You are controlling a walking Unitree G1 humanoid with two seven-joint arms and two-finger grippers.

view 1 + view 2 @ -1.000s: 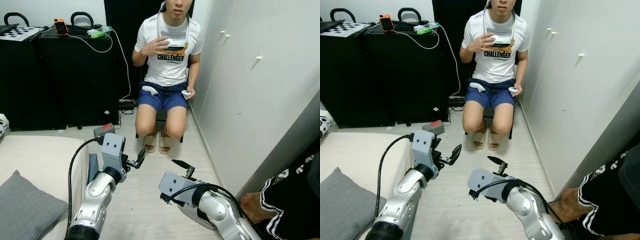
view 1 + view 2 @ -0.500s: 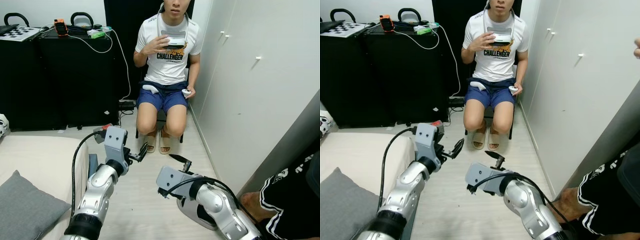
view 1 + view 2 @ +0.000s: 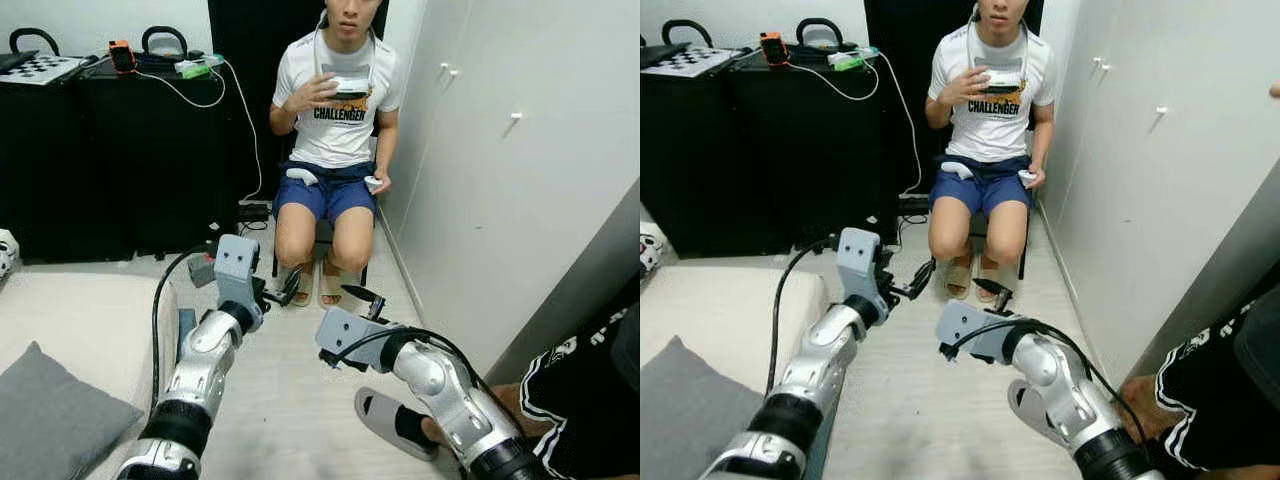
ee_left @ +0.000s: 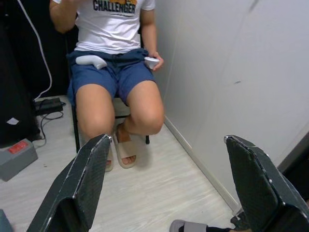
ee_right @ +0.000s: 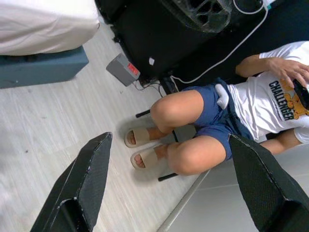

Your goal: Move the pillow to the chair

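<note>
Head views: grey pillow (image 3: 45, 420) lies at the near corner of the cream bed (image 3: 90, 320), on the robot's left, well apart from both grippers. Left gripper (image 3: 285, 290) is raised over the pale wood floor (image 3: 290, 400), pointing toward the chair (image 3: 322, 232) — a seated person (image 3: 335, 110) in white shirt and blue shorts occupies it. Right gripper (image 3: 362, 297) hangs beside the left one, near the person's sandalled feet. White wardrobe doors (image 3: 500, 180) run along the right; a black cabinet (image 3: 120, 150) stands behind the bed. A second person's foot in a slipper (image 3: 395, 425) rests at the lower right.

Left wrist view: two black fingers (image 4: 79, 186) spread wide, nothing between them; the seated person's knees lie beyond.

Right wrist view: fingers (image 5: 84, 181) likewise wide apart and empty — sandals (image 5: 145, 147), a grey box (image 5: 123, 70) and the bed edge visible below
</note>
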